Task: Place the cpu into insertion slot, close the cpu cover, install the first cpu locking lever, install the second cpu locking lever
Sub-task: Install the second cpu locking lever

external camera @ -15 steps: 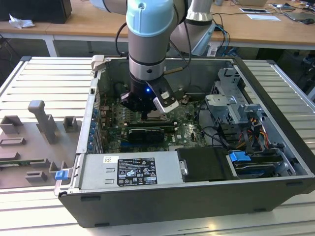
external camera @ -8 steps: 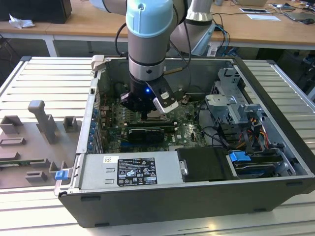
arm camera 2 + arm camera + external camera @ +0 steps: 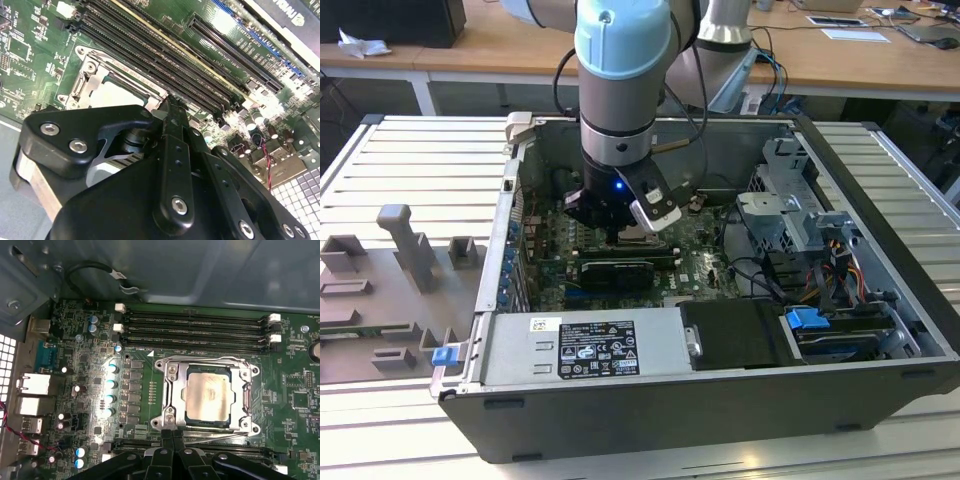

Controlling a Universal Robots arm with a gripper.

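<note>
My black gripper point(image 3: 172, 107) fills the near half of what I see in the second wrist view, its fingers point(image 3: 172, 150) pressed together into one narrow tip. That tip sits at the socket's edge, at about four o'clock from the cpu point(image 3: 117, 95). The cpu lies flat in the insertion slot point(image 3: 82, 75), and the cpu cover point(image 3: 92, 85) is down around it. Long black memory slots point(image 3: 150, 50) run just beyond, from ten o'clock toward four o'clock across the green circuit board point(image 3: 30, 65).
</note>
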